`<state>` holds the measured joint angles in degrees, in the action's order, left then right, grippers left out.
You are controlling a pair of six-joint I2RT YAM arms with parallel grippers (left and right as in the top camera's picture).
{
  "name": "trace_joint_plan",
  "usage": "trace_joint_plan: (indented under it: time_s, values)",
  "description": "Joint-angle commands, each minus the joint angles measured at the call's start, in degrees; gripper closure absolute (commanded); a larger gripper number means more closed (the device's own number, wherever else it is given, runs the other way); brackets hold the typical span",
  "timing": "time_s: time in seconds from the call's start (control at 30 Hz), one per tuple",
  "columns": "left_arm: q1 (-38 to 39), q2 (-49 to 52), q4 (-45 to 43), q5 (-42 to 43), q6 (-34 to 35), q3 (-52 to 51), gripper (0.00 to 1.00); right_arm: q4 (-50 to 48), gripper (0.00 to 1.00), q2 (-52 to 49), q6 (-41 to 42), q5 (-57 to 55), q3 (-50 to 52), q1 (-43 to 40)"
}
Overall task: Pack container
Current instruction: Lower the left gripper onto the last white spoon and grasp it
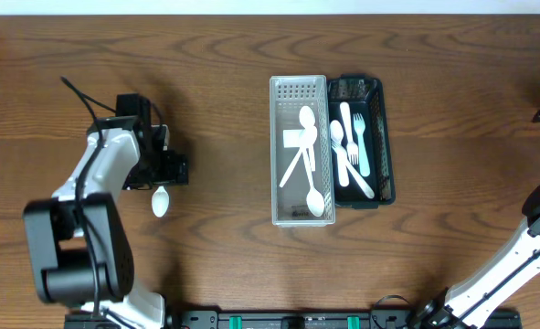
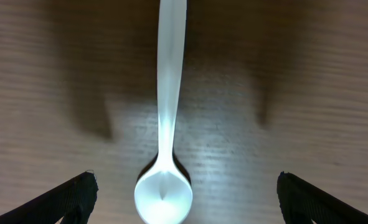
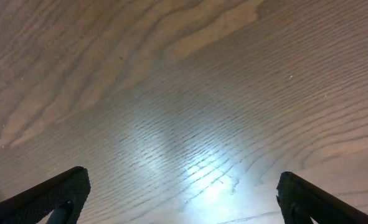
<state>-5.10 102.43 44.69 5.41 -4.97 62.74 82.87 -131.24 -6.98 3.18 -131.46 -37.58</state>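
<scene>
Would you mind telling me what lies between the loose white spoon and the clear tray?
Nothing. The overhead view shows only bare table between the spoon and the clear tray.

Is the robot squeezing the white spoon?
No, the left gripper is open, its fingers well clear of the spoon lying on the table.
</scene>
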Motion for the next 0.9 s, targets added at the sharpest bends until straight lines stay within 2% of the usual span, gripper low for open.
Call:
trace_joint_plan:
  time_s: [0.0, 0.57, 0.6, 0.73, 0.87]
  values:
    - [-0.2, 2.7, -0.3, -0.4, -0.8, -0.2, 0.06, 0.0, 0.01, -0.4, -0.8, 0.2, 0.1, -0.7]
    - [-0.2, 4.4, -3.6, -0.5, -0.8, -0.2, 0.07, 0.0, 0.01, -0.4, -0.8, 0.2, 0.1, -0.7]
    - [-0.2, 4.4, -3.8, -0.5, -0.8, -0.2, 0.10, 0.0, 0.01, -0.4, -0.8, 0.2, 0.1, -0.7]
    - [-0.2, 4.4, -4.4, -0.5, -0.8, -0.2, 0.39, 0.0, 0.01, -0.4, -0.8, 0.2, 0.1, -0.7]
    - [-0.2, 4.4, -4.3, -0.5, -0.8, -0.2, 0.61, 0.0, 0.01, -0.4, -0.8, 0.2, 0.1, -0.7]
